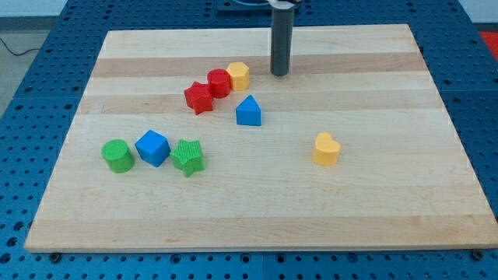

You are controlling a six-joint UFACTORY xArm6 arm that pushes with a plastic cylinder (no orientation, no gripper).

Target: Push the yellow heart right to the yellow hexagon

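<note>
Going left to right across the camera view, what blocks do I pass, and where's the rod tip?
Green cylinder → blue cube → green star → red star → red cylinder → yellow hexagon → blue triangular block → my tip → yellow heart.

Wood board w/ 8 blocks: yellow heart, yellow hexagon, etc.

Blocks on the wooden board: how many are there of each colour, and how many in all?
Red: 2, a red star block and a red cylinder block.
Yellow: 2, a yellow hexagon block and a yellow heart block.
Blue: 2, a blue triangular block and a blue cube block.
Green: 2, a green cylinder block and a green star block.
Total: 8.
</note>
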